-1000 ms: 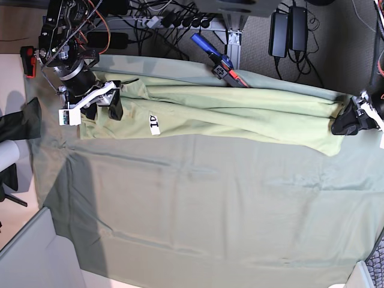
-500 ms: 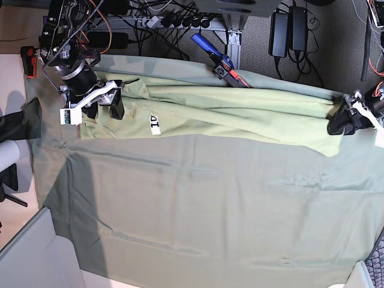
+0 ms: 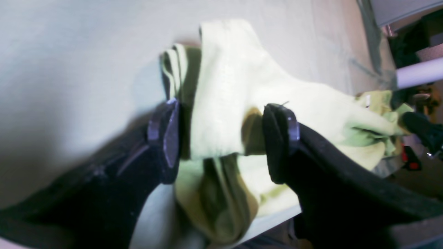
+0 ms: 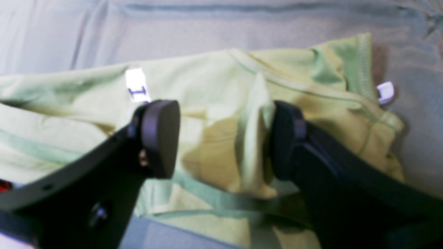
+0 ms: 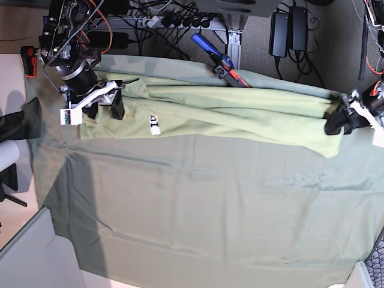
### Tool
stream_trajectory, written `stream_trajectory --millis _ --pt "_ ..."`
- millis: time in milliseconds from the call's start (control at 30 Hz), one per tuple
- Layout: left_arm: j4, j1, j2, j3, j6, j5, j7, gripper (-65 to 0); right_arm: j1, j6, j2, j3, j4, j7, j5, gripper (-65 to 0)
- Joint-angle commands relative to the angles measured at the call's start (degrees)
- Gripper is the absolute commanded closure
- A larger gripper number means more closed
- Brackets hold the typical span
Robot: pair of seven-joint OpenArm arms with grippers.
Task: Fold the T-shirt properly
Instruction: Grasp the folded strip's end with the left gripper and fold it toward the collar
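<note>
The pale yellow-green T-shirt point(image 5: 240, 117) lies folded into a long band across the far part of the table, its white tag point(image 5: 154, 124) near the left end. My right gripper point(image 5: 107, 105) is at the shirt's left, collar end. In the right wrist view it point(image 4: 221, 138) is open just above the shirt point(image 4: 214, 90), with the tag point(image 4: 137, 84) beyond it and a raised ridge of cloth against the right finger. My left gripper point(image 5: 336, 123) is at the shirt's right end. In the left wrist view it point(image 3: 223, 141) is open, with bunched shirt hem point(image 3: 221, 103) between the fingers.
A duller grey-green table cloth point(image 5: 210, 204) covers the table under the shirt. A blue and red tool point(image 5: 219, 60) lies at the far edge. Cables and power bricks point(image 5: 288, 30) lie on the floor behind. A black object point(image 5: 24, 117) sits at the left edge.
My left gripper has moved a little to the left in the base view, onto the shirt's right end. The right arm and the shirt have not visibly moved.
</note>
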Motion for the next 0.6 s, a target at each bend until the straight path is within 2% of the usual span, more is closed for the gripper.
stream_trajectory --millis 0,233,267,300,433,467,567 --pt "0.8 -0.3 -0.1 0.8 -0.5 -0.3 0.7 -39.6 0.4 0.6 0.8 0.5 0.9 1.3 0.5 -39.9" --pt "0.8 -0.3 0.2 3.4 -0.5 -0.3 -0.4 -39.4 0.4 0.6 0.8 0.5 0.9 1.3 0.5 -39.9" --pt "0.8 -0.3 0.2 3.4 -0.5 -0.2 -1.0 -37.3 0.4 0.6 0.8 0.5 0.9 1.3 0.5 -39.9" --pt "0.8 -0.3 0.2 3.4 -0.5 -0.2 -1.2 -32.7 0.4 0.6 0.8 0.5 0.9 1.3 0.5 -39.9" --pt "0.8 -0.3 0.2 3.4 -0.5 -0.2 -1.2 -2.7 0.4 0.6 0.8 0.5 0.9 1.5 0.5 -39.9" --pt "0.8 -0.5 0.2 3.4 -0.5 -0.2 -1.2 0.0 0.4 0.6 0.8 0.5 0.9 1.5 0.5 -39.9" --pt "0.8 -1.5 0.2 3.4 -0.5 -0.2 -1.3 0.0 0.4 0.6 0.8 0.5 0.9 1.5 0.4 -39.9"
